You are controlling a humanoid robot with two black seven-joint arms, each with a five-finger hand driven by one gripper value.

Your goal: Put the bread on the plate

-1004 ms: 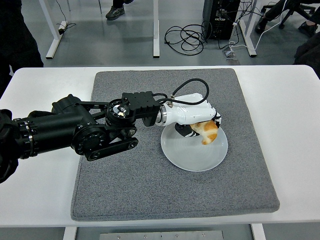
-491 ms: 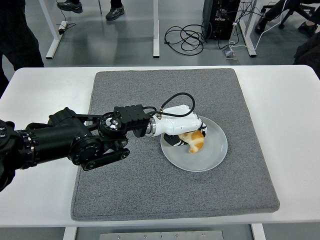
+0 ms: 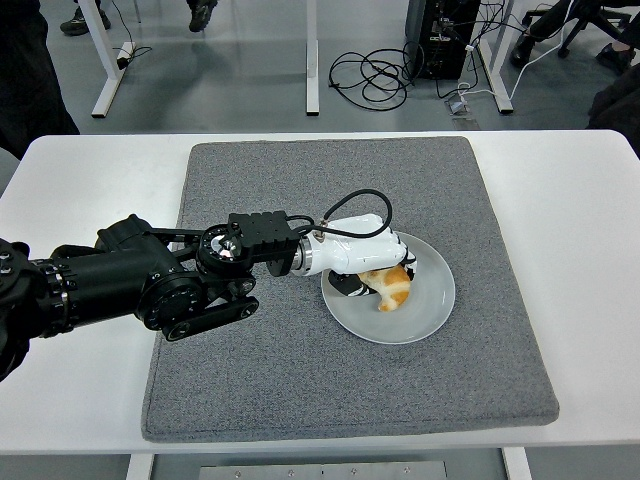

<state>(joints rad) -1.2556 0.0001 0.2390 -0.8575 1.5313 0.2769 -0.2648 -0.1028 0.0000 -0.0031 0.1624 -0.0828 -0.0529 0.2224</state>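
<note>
White worktop (image 3: 560,200) w/ grey mat (image 3: 300,380): left hand (image 3: 372,258) clamped on bread (image 3: 392,284), low over plate (image 3: 425,310) centre; release gently, fingers apart, lift straight up so bread doesn't roll off.

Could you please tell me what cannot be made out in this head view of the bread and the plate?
- Whether the bread rests on the plate or hangs just above: the left robot hand covers its top.
- The fingers' grip: tucked under the white hand shell.
- The plate's left rim: behind the hand.
- The right arm: outside the picture.
</note>
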